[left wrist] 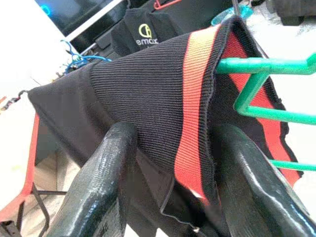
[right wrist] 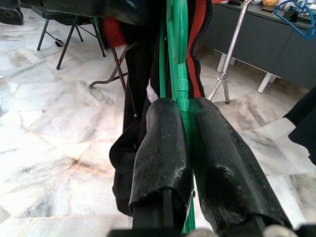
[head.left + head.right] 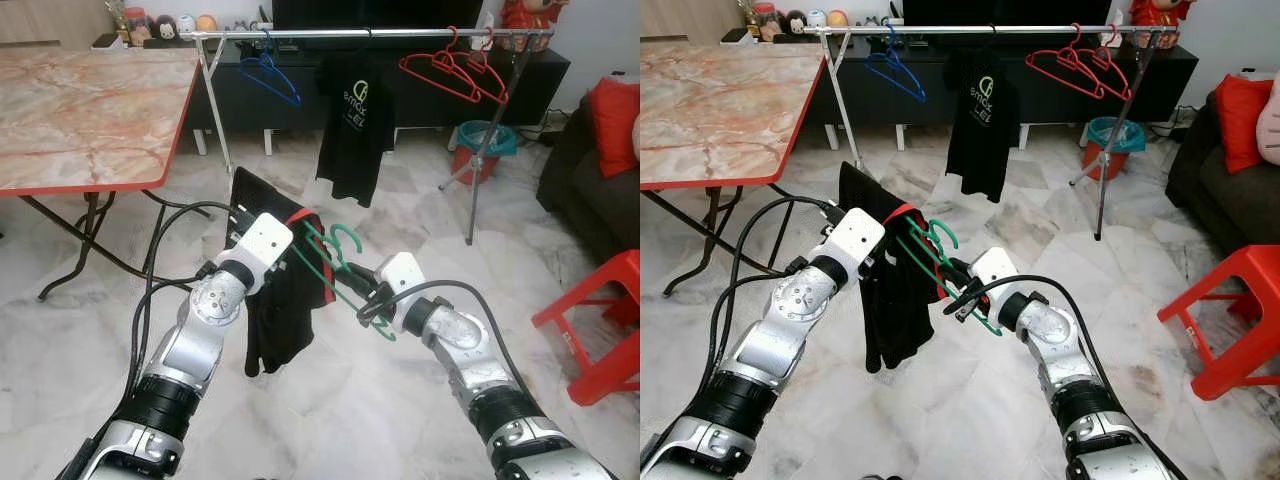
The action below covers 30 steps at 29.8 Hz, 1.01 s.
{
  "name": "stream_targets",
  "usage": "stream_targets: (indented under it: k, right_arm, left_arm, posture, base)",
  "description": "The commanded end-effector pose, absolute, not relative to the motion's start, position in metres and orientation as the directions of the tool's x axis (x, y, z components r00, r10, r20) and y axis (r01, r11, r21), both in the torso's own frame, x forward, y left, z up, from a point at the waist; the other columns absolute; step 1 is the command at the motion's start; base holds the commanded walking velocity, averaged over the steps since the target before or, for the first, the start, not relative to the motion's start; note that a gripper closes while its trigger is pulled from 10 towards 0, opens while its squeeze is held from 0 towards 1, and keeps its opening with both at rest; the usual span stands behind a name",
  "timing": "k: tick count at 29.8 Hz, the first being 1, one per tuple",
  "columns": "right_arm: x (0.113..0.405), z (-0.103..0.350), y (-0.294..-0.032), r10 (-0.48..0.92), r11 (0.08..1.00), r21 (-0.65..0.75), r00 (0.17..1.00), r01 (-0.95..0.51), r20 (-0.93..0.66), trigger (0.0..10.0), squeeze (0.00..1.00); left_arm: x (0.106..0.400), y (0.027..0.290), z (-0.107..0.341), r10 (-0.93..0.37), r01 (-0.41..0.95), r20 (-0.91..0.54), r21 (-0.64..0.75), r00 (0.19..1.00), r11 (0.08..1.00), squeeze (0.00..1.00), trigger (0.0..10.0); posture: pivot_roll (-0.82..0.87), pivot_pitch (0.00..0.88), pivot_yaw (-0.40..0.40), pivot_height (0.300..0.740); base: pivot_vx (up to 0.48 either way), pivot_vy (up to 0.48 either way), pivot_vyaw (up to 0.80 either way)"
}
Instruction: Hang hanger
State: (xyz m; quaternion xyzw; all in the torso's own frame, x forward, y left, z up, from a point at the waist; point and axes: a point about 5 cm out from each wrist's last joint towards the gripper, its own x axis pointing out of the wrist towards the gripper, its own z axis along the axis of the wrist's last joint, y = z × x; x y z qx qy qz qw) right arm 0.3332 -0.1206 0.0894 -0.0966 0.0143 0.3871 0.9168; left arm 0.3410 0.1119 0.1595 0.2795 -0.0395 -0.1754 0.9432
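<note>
Left eye view: right gripper (image 3: 362,292) is pinching green hanger (image 3: 335,262), left gripper (image 3: 296,233) open around the edge of its black garment (image 3: 283,310), rail (image 3: 370,34) lying well ahead, above.

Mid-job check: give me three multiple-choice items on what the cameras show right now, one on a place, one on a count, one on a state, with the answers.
1. Where does the black T-shirt with the logo hang?
A. On the rail, between the blue hanger and the red hangers
B. On the marble table
C. On the red stool

2. How many blue hangers are on the rail?
A. None
B. One
C. Three

3. What is the right gripper doing?
A. Open above the floor
B. Shut on the green hanger
C. Shut on the rail

Answers:
1. A: it hangs mid-rail, with the blue hanger to one side and the red hangers to the other.
2. B: a single blue one shows.
3. B: both fingers press the green hanger.
</note>
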Motion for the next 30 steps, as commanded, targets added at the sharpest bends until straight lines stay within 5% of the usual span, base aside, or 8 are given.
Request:
stream_targets:
  k: [1, 5, 6, 7, 30]
  right_arm:
    - [0.338, 0.104, -0.115, 0.725, 0.672, -0.176, 0.688, -0.719, -0.042, 0.0, 0.00]
    - [0.337, 0.106, -0.113, 0.741, 0.656, -0.177, 0.671, -0.734, -0.035, 0.0, 0.00]
    - [0.337, 0.106, -0.113, 0.745, 0.652, -0.176, 0.666, -0.738, -0.038, 0.0, 0.00]
    - [0.336, 0.106, -0.113, 0.747, 0.649, -0.175, 0.663, -0.741, -0.039, 0.0, 0.00]
    - [0.329, 0.089, -0.118, 0.756, 0.619, -0.181, 0.642, -0.764, -0.129, 0.0, 0.00]
  left_arm:
    - [0.343, 0.111, 0.159, -0.346, 0.309, -0.036, 0.544, 0.938, 0.780, 0.00, 10.0]
    - [0.344, 0.114, 0.157, -0.322, 0.294, -0.048, 0.550, 0.946, 0.781, 0.00, 9.6]
    - [0.344, 0.115, 0.157, -0.318, 0.290, -0.049, 0.555, 0.947, 0.779, 0.00, 2.6]
    - [0.344, 0.116, 0.156, -0.309, 0.283, -0.051, 0.559, 0.950, 0.779, 0.00, 0.0]
    - [0.348, 0.125, 0.163, -0.222, 0.186, -0.006, 0.565, 0.975, 0.804, 0.00, 0.0]
  posture:
    - [0.07, 0.000, -0.028, 0.740]
    - [0.07, 0.000, -0.028, 0.740]
    - [0.07, 0.000, -0.027, 0.740]
    - [0.07, 0.000, -0.027, 0.740]
    - [0.06, 0.000, -0.028, 0.740]
  base:
    - [0.000, 0.000, 0.00]
    - [0.000, 0.000, 0.00]
    - [0.000, 0.000, 0.00]
    - [0.000, 0.000, 0.00]
    - [0.000, 0.000, 0.00]
